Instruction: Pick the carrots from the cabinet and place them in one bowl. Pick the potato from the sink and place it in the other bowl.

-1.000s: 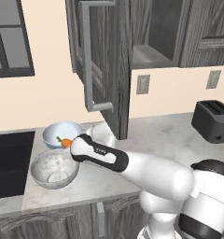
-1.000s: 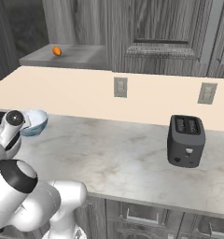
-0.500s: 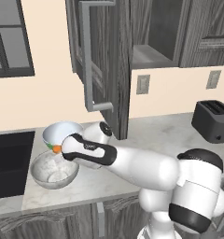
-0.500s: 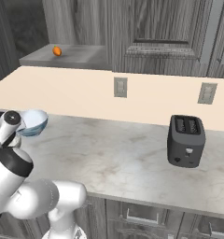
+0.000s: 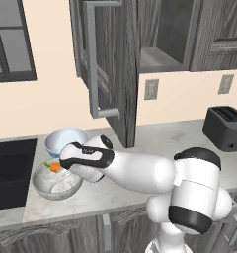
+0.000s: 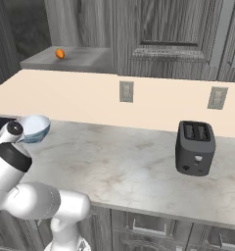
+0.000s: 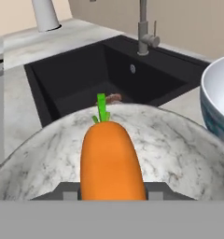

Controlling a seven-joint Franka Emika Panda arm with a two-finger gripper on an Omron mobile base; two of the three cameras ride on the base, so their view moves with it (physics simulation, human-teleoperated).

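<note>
Bright orange tapered carrot [image 7: 111, 161], green top pointing away, sits clamped in your gripper [image 7: 113, 190], above the mottled grey-white marbled bowl [image 7: 179, 154] beside the black sink [image 7: 76, 77].

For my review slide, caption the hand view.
End effector holds a carrot over the marbled bowl, black sink behind.

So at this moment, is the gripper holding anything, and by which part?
Yes: the gripper holds a carrot by its thick body, green top pointing away, over the marbled bowl.
</note>
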